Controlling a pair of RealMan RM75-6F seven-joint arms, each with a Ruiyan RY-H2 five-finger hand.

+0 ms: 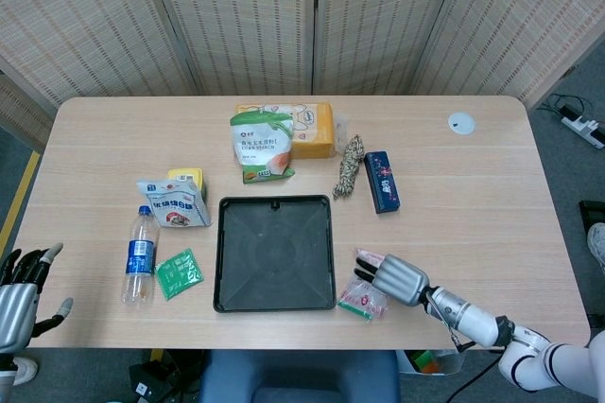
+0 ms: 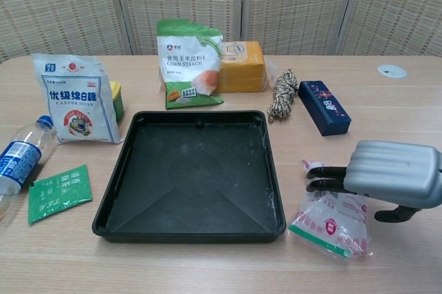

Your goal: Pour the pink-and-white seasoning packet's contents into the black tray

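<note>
The pink-and-white seasoning packet [image 2: 331,221] [image 1: 363,298] lies skewed on the table just right of the black tray [image 2: 117,190] [image 1: 274,301], its green-edged bottom pointing at the tray's near right corner. My right hand [image 2: 387,177] [image 1: 397,277] covers the packet's upper end, palm down. Its dark fingers [image 2: 326,177] curl onto the packet and the thumb sits at the packet's right edge. The packet's top is partly hidden under the hand. My left hand [image 1: 24,294] hangs off the table's near left corner with its fingers spread, holding nothing.
Behind the tray stand a corn starch bag [image 2: 188,63], an orange pack [image 2: 242,66], a rope bundle [image 2: 282,94] and a dark blue box [image 2: 324,106]. Left of the tray are a white bag [image 2: 76,99], a water bottle [image 2: 17,159] and a green sachet [image 2: 61,192].
</note>
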